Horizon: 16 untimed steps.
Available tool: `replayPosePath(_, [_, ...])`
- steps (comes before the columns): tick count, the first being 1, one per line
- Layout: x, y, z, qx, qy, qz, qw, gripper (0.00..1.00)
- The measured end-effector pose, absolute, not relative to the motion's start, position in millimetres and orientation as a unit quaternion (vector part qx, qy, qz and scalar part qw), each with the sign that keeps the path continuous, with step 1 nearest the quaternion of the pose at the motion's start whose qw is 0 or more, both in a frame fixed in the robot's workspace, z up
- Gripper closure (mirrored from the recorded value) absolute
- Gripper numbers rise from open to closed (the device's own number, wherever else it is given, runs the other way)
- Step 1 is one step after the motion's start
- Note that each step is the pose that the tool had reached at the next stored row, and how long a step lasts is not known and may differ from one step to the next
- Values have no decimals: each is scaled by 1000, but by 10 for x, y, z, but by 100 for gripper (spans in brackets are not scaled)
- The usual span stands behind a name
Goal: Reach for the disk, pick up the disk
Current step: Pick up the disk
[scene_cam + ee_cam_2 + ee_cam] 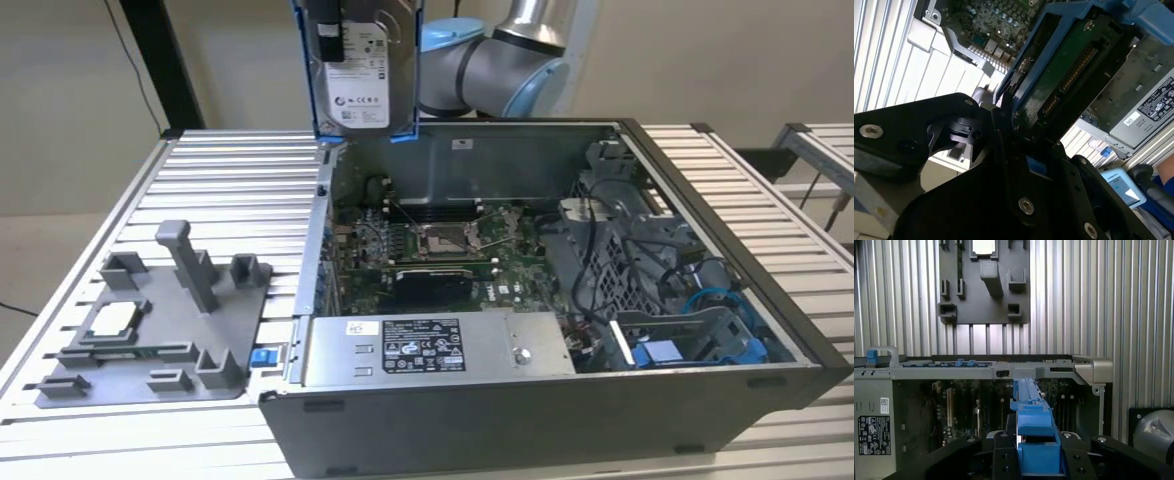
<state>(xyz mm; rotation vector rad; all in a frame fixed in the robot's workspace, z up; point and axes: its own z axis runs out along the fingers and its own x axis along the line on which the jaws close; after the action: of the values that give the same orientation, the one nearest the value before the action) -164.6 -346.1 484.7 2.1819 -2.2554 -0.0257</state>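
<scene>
Exterior view: the disk [358, 70] hangs upright in the air above the back left corner of the open computer case [747, 390], clear of its rim, with its white printed label facing the camera (the print is too small to make out, apart from a row of round marks) and its blue carrier framing the edges. In the second wrist view the disk [1064, 75] shows its green circuit-board underside, and the black gripper [1004, 125] is clenched on the carrier's end. In the first wrist view the carrier edge [1030, 410] runs out from between the gripper [1034, 442] fingers.

Below the disk, the case lies on its side with its panel off. Inside it are a green motherboard [427, 245] with a square socket in the middle, a silver power supply [441, 348] along the front wall bearing a black-and-white label, and a drive cage [687, 330] with blue cables and blue clips at the end far from the disk.

The case rests on a ribbed metal table [214, 180]. Beside the case, on the exterior view's left, sits a grey fixture tray [160, 320] holding a small square silver chip [114, 318] in one pocket.

The arm's grey and blue elbow joint [501, 65] stands behind the case, just beside the disk.
</scene>
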Motion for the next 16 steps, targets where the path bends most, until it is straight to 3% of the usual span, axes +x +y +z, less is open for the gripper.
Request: replayPosePath(16, [-1608,-3461,4846,695,-719,-8,2,100])
